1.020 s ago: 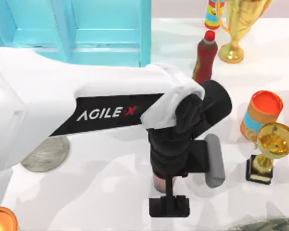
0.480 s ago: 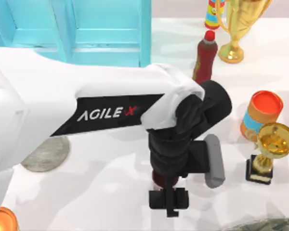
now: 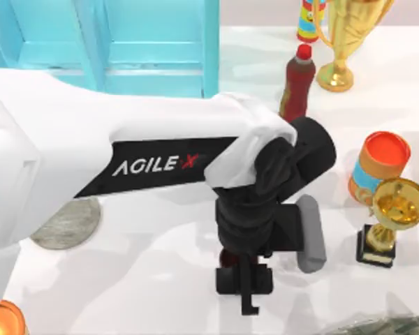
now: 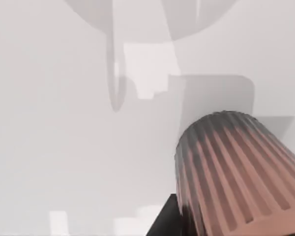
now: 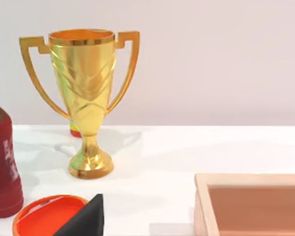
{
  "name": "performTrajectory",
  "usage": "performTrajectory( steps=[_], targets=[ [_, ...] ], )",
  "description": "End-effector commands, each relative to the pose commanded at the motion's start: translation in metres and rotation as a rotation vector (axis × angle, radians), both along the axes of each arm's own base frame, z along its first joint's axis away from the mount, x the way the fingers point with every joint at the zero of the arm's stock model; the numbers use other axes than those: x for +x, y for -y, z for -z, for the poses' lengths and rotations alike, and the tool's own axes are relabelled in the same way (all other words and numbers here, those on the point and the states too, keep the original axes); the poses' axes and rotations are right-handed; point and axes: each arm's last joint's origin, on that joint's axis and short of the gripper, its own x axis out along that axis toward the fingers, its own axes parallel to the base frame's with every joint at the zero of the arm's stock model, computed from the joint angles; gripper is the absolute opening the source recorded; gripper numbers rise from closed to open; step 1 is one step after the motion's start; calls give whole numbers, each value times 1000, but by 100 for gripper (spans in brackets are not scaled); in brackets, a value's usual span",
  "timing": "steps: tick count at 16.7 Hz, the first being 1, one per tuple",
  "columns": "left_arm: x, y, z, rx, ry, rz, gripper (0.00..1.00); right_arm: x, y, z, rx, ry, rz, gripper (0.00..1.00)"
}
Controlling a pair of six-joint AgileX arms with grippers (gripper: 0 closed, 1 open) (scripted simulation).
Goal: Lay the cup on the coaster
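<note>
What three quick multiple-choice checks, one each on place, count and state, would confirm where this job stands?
1. Where does the coaster lie in the top view?
A. Left side, partly under the left arm
B. Right edge
C. Far middle

2. How many gold trophies does the top view show?
A. One
B. Two
C. Four

3. How does the cup stand to the coaster?
A. Resting on it
B. Lying across its rim
C. Apart from it, at the left gripper

Key: 1 A, the grey disc peeks out below the white arm; 2 B, one far, one near, both at the right; 3 C, the gripper is mid-table, well right of the disc.
</note>
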Motion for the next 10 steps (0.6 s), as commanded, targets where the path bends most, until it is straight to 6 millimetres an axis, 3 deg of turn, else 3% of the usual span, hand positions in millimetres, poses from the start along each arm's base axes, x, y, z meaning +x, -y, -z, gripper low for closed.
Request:
performTrajectory(
  steps=[10],
  targets=[
    [3,-3,-1,1,-1,-25,0,0,0,0,0,0,0,100]
  ],
)
